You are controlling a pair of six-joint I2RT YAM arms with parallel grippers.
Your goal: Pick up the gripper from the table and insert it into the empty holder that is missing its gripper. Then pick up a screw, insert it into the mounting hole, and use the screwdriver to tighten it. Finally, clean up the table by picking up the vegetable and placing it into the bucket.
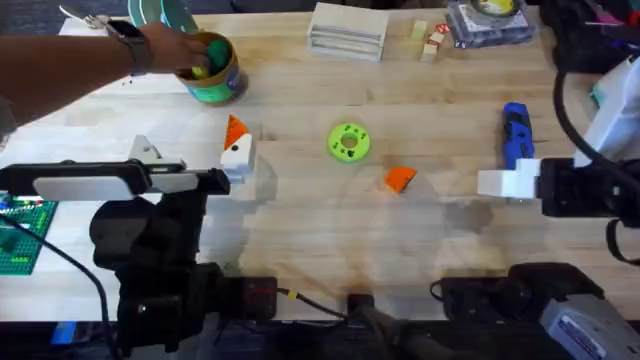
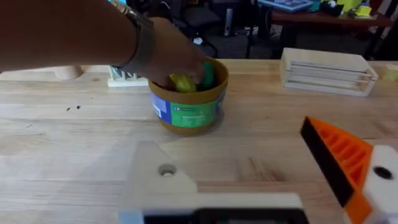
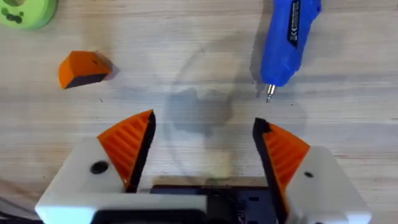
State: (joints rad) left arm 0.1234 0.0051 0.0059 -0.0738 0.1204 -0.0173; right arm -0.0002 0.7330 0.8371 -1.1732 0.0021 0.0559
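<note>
Print on the bucket (image 2: 188, 112) and screwdriver (image 3: 287, 38) seems unreadable.

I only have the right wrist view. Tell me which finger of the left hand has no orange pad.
Observer: On the left hand, the bare holder is the finger nearer the table's left edge. The other finger carries its orange pad.
Operator: Now give me the bucket's position.
Observer: The bucket stands at the far left of the table, and a person's hand is reaching into it.
Operator: Report what's inside.
Observer: The vegetable, yellow, sits inside beside a green piece, under the person's fingers.
</note>
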